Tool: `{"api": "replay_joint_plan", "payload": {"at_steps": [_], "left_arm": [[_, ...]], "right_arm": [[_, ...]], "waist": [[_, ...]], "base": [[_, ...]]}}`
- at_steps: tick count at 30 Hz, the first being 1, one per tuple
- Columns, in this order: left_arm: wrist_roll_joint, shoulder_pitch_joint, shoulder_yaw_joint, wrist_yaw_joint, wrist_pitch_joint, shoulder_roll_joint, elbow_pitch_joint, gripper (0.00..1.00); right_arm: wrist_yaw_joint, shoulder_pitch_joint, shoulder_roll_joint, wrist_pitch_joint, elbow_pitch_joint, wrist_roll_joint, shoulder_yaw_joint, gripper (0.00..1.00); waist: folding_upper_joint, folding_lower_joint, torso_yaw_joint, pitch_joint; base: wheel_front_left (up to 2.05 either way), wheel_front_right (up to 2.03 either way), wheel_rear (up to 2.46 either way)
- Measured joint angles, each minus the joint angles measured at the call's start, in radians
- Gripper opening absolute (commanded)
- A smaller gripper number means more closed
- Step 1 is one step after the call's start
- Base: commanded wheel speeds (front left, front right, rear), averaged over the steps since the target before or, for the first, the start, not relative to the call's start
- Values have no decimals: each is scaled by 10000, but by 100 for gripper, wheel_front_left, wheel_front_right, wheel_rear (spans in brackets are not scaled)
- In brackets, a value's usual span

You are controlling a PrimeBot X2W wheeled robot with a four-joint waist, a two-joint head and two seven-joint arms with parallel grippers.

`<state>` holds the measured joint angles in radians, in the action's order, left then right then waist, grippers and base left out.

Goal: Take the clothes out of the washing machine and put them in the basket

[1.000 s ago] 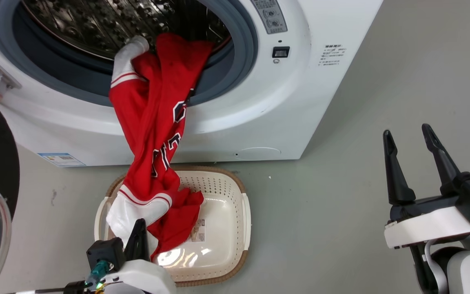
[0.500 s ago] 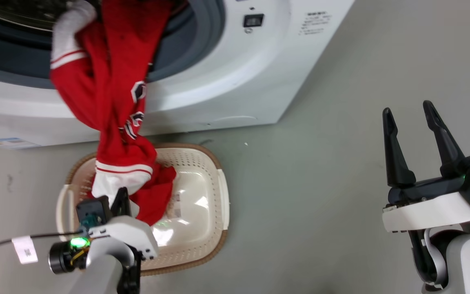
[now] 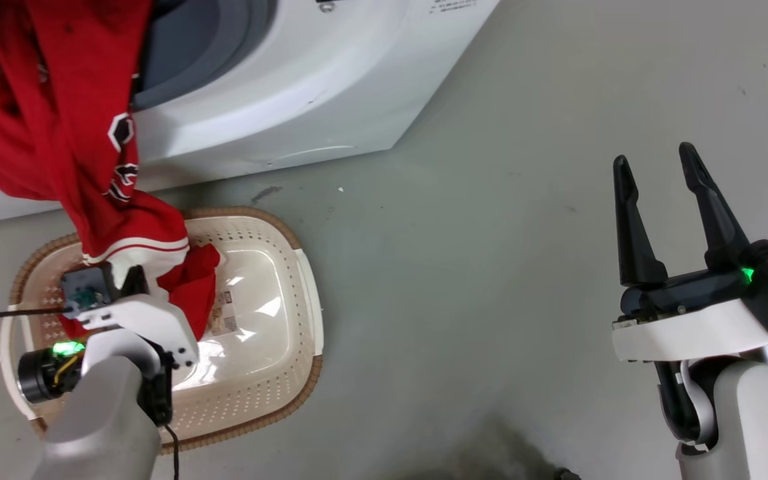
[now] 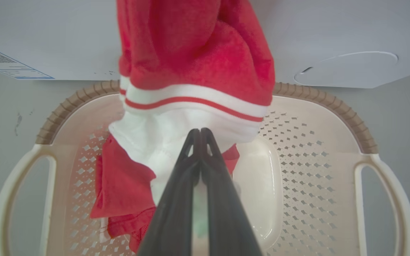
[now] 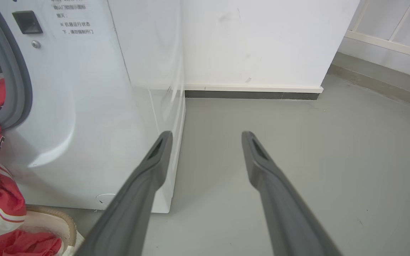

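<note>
Hanging red clothes [image 3: 71,133], white striped hem, into basket [image 3: 305,287] | left pincer [image 4: 200,131] clamps hem; right pincer [image 3: 652,155] wide

Laundry corner: washing machine [image 3: 291,87], basket [image 3: 311,293], grey floor [image 3: 491,267], white wall [image 5: 262,42]

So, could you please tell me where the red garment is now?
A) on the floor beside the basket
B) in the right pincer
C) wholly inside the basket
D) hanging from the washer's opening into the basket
D: the clothes drape from the washing machine opening down into the basket, the left pincer shut on their white end; the right pincer is open.
</note>
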<state>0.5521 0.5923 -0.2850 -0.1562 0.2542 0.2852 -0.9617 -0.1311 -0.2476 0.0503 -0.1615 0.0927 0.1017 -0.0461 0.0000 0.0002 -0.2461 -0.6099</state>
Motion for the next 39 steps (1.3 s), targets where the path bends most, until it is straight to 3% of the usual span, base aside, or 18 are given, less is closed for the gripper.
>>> {"api": "replay_joint_plan", "payload": {"at_steps": [5,6,7,9,10,17,29,39], "left_arm": [[165,564,205,328,46,33,-663,0],[178,659,238,380,48,40,-784,16],[198,735,261,420,56,59,-895,40],[199,858,288,456,58,81,-1076,96],[169,884,301,466,59,79,-1106,100],[-199,31,692,464,75,-109,-410,100],[-1534,-2123,1666,318,88,-648,2811,100],[-2157,-2002,1584,694,-169,-65,3461,100]], "right_arm": [[0,-80,0,-142,-169,42,-46,100],[0,-113,0,-150,-209,46,-54,100],[0,-140,0,-157,-247,48,-65,100],[0,-157,0,-188,-330,48,-92,100],[0,-157,-2,-203,-378,58,-96,100],[0,-61,-2,-305,-627,146,65,100],[0,678,-2,105,-416,-33,286,100],[0,941,-2,263,-217,88,234,100]], "waist": [[0,0,-150,-181],[0,-1,-163,-194],[0,-1,-176,-195],[0,0,-190,-156],[0,-1,-193,-108],[0,-1,-127,683],[0,-2,443,2293],[0,-3,622,2793]], "base": [[0,0,0],[0,0,0],[0,0,0],[0,0,0],[0,0,0],[0,0,0],[0,0,0],[0,0,0]]}}
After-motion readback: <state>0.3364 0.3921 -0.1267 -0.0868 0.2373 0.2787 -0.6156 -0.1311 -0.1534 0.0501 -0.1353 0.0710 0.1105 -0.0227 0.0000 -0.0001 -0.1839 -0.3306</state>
